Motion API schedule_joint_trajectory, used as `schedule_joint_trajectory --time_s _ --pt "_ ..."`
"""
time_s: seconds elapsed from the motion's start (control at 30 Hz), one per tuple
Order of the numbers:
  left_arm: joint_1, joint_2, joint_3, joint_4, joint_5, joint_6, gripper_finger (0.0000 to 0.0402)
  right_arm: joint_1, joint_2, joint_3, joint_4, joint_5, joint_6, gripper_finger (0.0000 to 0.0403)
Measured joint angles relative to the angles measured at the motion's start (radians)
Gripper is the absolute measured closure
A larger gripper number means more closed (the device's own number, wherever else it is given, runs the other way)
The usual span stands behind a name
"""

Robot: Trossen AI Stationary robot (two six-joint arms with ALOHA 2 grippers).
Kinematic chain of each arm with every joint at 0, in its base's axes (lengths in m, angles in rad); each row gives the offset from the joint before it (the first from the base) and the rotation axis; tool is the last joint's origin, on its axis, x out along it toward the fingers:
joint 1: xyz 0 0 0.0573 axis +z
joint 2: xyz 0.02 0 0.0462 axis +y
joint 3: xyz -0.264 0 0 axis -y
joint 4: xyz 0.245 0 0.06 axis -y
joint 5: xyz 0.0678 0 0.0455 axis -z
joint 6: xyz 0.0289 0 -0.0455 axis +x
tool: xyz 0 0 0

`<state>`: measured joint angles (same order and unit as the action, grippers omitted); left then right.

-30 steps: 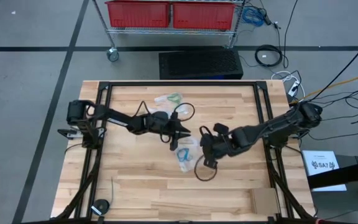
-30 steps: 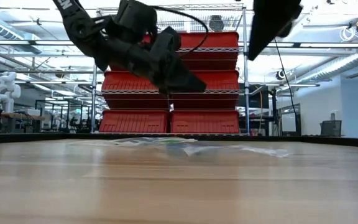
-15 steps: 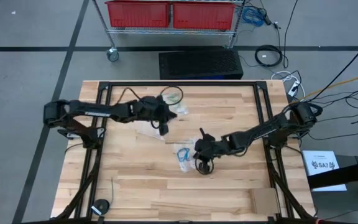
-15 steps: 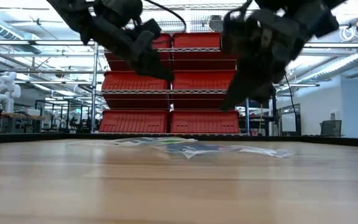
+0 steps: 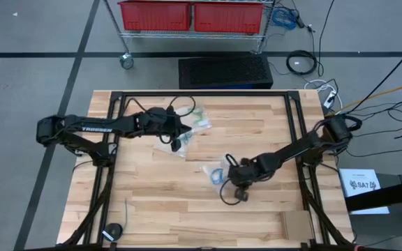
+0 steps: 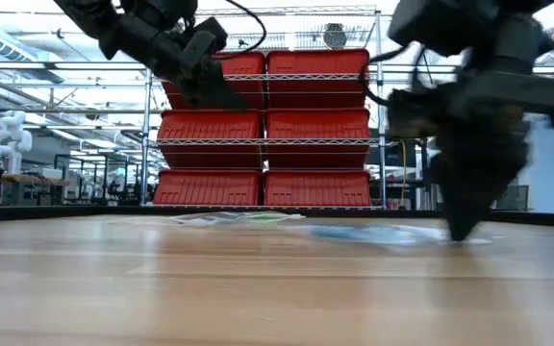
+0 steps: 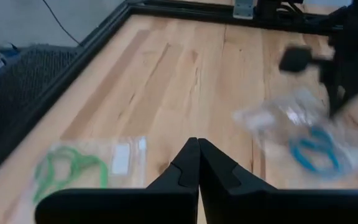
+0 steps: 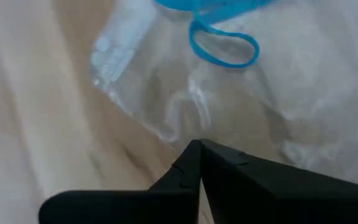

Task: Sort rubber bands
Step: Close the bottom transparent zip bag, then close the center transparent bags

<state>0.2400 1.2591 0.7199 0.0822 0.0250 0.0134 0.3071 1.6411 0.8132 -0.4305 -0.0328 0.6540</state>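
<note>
Two pincers closed, empty | left pincer (image 7: 197, 163) above desk (image 5: 257, 209), green rubber bands (image 7: 67, 169) just beside | right pincer (image 8: 199, 158) tip on clear bag (image 8: 303, 112), blue rubber bands (image 8: 224, 45) just ahead

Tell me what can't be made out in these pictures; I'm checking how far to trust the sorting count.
- High view: the bands inside the clear bags are too small to count.
- Low view: the right gripper is motion-blurred; whether it touches the bag can't be told.
- Right wrist view: the bright blue bands are cut off by the top edge.
- Left wrist view: the green bands are blurred; the left gripper hides the wood beneath.
</note>
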Motion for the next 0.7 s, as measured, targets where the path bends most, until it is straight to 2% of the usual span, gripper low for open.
schedule_joint_trajectory --time_s 0.1,0.23,0.33,0.4,0.53,0.7 --pt "0.000 0.000 -0.028 0.022 0.000 -0.009 0.0399 -0.023 -0.084 -0.009 -0.243 0.027 -0.010 0.0403" --pt "0.006 0.000 -0.066 0.092 -0.002 -0.009 0.0399 -0.066 -0.196 -0.005 -0.485 0.099 -0.018 0.0403" --pt "0.033 -0.005 -0.094 0.115 -0.005 -0.019 0.0399 -0.107 -0.279 -0.005 -0.545 0.153 -0.028 0.0403" --pt "0.059 -0.005 -0.110 0.125 -0.009 -0.034 0.0399 -0.140 -0.334 -0.004 -0.520 0.192 -0.039 0.0403" --pt "0.124 -0.005 -0.158 0.114 -0.011 -0.042 0.0400 -0.219 -0.394 -0.003 -0.277 0.200 -0.127 0.0403" --pt "0.169 -0.005 -0.173 -0.099 -0.011 -0.071 0.0400 -0.288 -0.341 -0.002 0.013 0.187 -0.265 0.0403"
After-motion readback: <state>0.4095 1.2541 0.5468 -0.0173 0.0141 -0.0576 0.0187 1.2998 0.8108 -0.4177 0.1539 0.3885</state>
